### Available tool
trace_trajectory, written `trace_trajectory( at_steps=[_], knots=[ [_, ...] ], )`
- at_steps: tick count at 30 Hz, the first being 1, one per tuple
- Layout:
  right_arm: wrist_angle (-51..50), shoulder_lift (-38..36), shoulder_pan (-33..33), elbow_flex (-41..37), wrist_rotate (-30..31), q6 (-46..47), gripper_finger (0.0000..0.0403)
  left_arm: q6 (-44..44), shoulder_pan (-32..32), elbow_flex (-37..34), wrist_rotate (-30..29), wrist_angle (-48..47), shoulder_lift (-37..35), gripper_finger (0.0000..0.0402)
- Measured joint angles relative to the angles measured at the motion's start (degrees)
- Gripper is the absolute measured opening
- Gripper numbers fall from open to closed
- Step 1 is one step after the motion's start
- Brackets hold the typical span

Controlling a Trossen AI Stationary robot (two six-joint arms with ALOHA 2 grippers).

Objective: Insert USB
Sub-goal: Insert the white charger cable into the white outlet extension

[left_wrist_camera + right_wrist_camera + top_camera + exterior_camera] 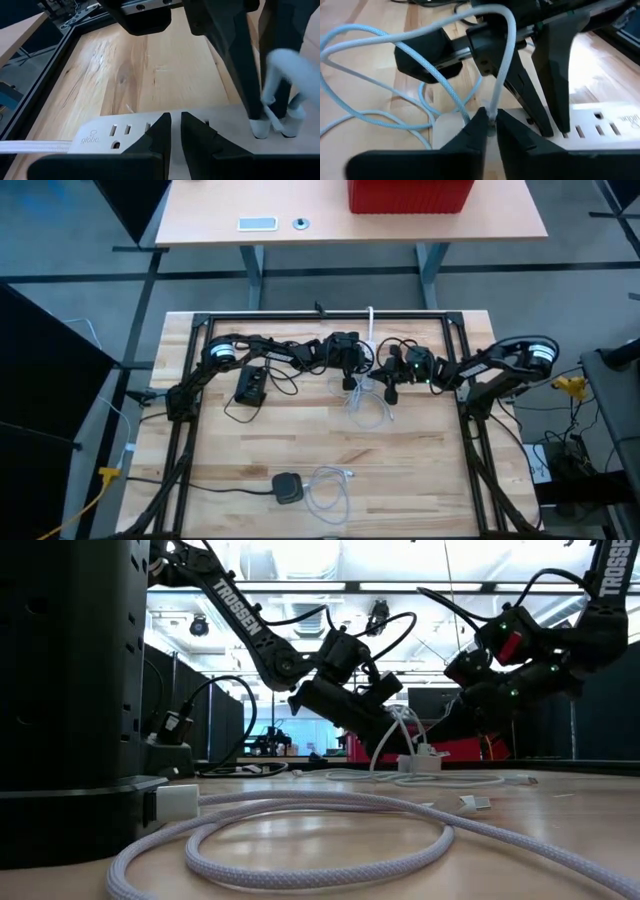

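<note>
A white power strip [112, 136] lies flat on the wooden table near its middle [366, 385], sockets up. My left gripper [175, 131] reaches in from the table's left, shut, with its fingertips down at the strip. My right gripper [491, 127] comes from the table's right, shut on a white braided USB cable [502, 60] just above the strip [607, 125]. The cable arches up over the fingers and runs off in loose loops [365, 75] onto the table. The plug's tip and the port are hidden behind my right fingers. My left gripper sets its shut fingers [559, 100] slanting down from the table's left onto the power strip's top face [580, 131], beside the sockets. The strip lies flat on the table. Whether the fingers only press or also pinch an edge I cannot tell. My right gripper pinches the white USB cable at its plug end [493, 116] between its two fingertips. The fingers slant down from the table's right. The plug end points down toward the strip, and the cable rises in a slack arch above the fingers.
Loose white cable loops [368, 410] lie on the table just near of both grippers. A black box [250, 385] with a cord sits to the left. A black square puck [288, 486] and a coiled white cable [328, 492] lie near the front edge. A black frame [330, 315] rims the table.
</note>
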Motion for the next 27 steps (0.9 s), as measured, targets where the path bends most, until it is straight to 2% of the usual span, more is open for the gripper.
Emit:
trace_trajectory(
  at_steps=[8, 12, 15, 21, 27],
  knots=[
    [-7.65, -10.25, 0.05, 0.12, 3.85, 0.12, 0.0123, 0.0, -0.02, 0.0, -0.04, 0.17, 0.02, 0.0032],
    [-15.17, -17.16, 0.09, 0.13, 8.97, 0.14, 0.0174, 0.22, -0.02, 0.0, -0.02, 0.17, 0.02, 0.0032],
    [-19.67, -20.94, 0.13, 0.16, 9.29, 2.01, 0.0202, 0.24, -0.01, 0.0, -0.02, 0.29, 0.02, 0.0032],
    [-26.37, -21.2, 3.69, 0.25, 9.82, 11.73, 0.0243, -0.02, -0.02, -0.02, -0.03, 0.7, 0.04, 0.0032],
    [-32.98, -19.76, 9.85, 2.25, 17.95, 23.15, 0.0274, -5.34, 0.04, -0.13, -0.09, 3.21, 0.18, 0.0032]
  ],
)
